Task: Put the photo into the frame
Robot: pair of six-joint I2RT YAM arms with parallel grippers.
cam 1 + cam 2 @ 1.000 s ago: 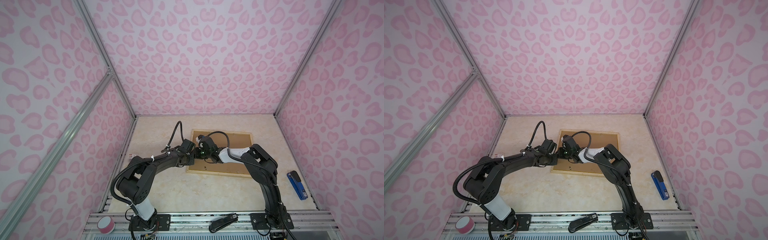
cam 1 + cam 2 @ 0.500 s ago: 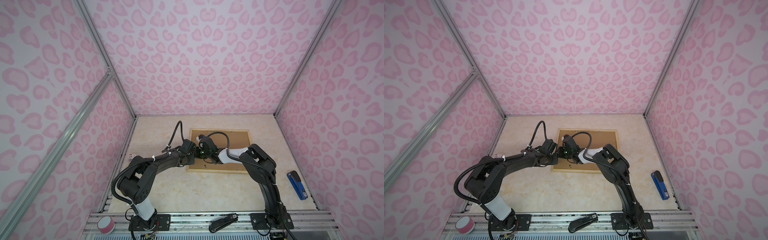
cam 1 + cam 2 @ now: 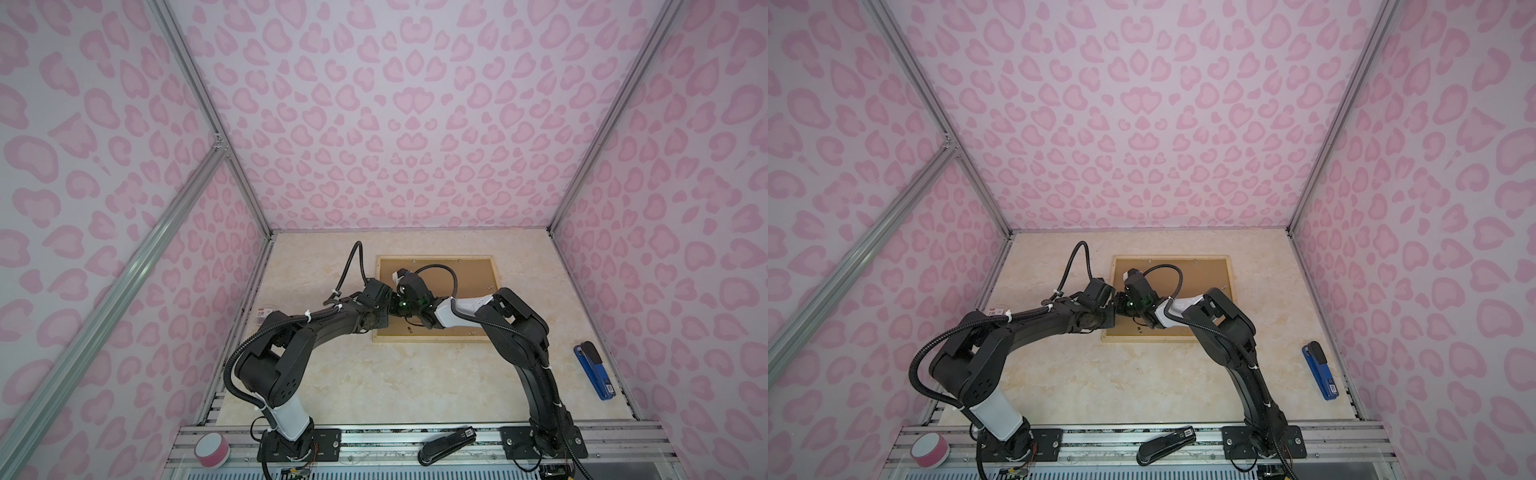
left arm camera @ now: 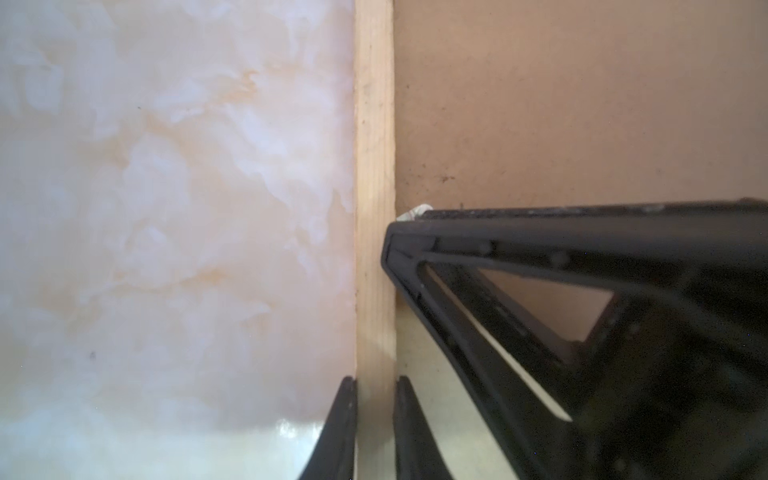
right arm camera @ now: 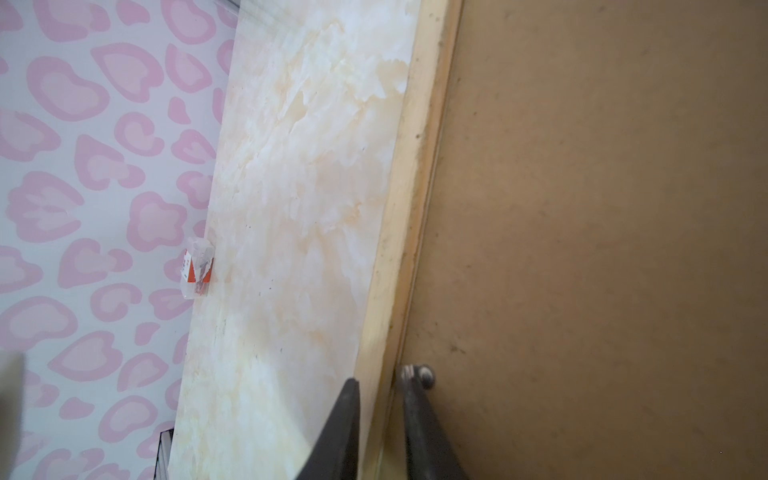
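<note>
The pale wood frame lies face down on the marble table, with the brown backing board set inside it. The photo is hidden. Both grippers meet at the frame's left strip. In the left wrist view my left gripper is shut on that strip, one finger on each side. My right gripper is shut on the same strip, and its inner finger lies against a small metal tab on the board. The right gripper's black fingers show beside the left gripper in the left wrist view.
A blue stapler lies by the right wall. On the front rail are a black stapler and a pink tape roll. A small packet sits at the left wall.
The frame has slid a little to the left and back and now lies squarer to the table. Both grippers moved with it and kept their hold.
</note>
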